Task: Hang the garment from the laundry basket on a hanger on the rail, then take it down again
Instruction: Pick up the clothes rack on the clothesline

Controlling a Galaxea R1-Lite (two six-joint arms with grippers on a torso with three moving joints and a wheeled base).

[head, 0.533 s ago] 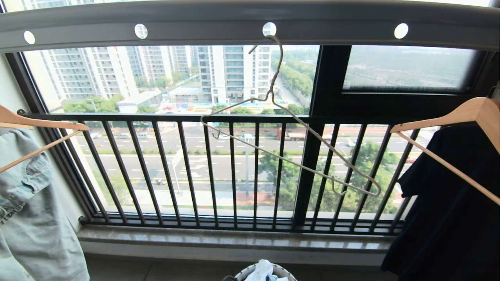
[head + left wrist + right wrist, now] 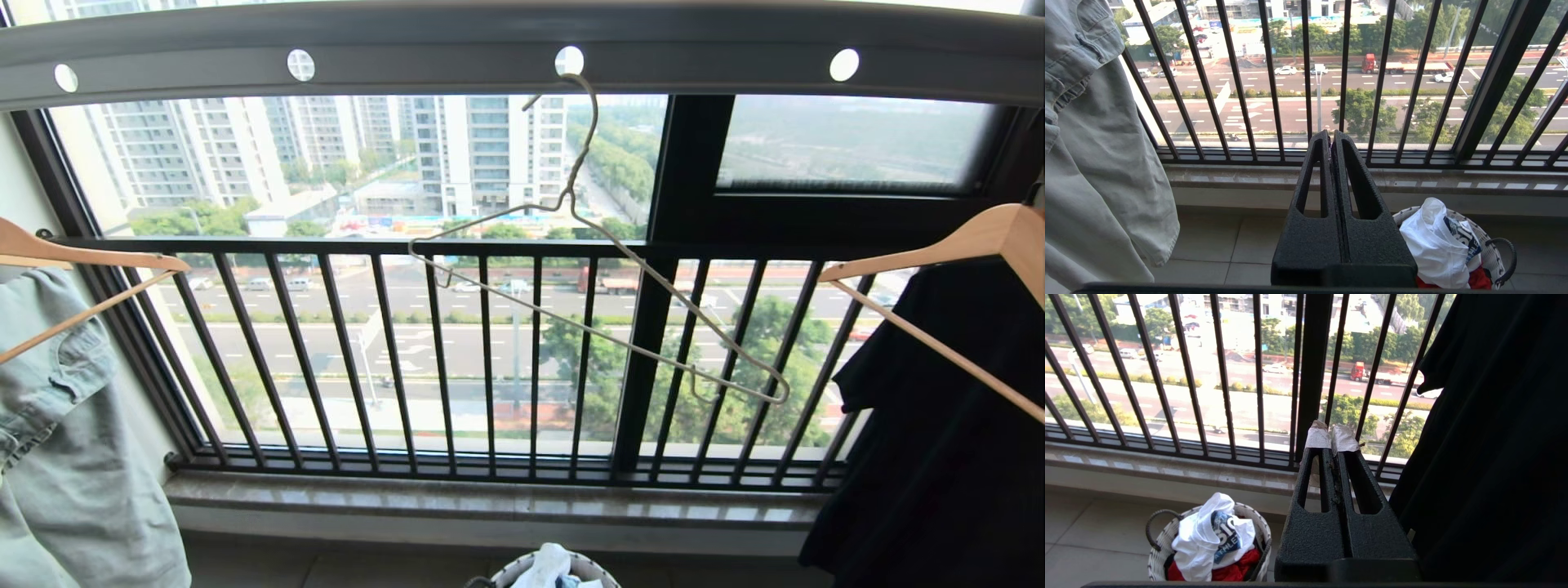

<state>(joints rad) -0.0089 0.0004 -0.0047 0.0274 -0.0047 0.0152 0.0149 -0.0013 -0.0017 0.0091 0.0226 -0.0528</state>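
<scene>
From the head I'm seeing the hanger (image 2: 600, 269) hanging empty on the rail (image 2: 522, 57). Left gripper (image 2: 1331, 136) is sitting pinched together, empty; right gripper (image 2: 1331, 435) likewise. The garment (image 2: 1206, 535) is lying in the laundry basket (image 2: 1159, 547), so I'm judging the pickup comes next

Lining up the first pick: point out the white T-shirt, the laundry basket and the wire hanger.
White T-shirt (image 2: 1198, 535): right wrist view, on the bunched white cloth.
Laundry basket (image 2: 1161, 549): right wrist view, on the woven side wall.
Wire hanger (image 2: 600, 336): head view, on the lower bar.
</scene>
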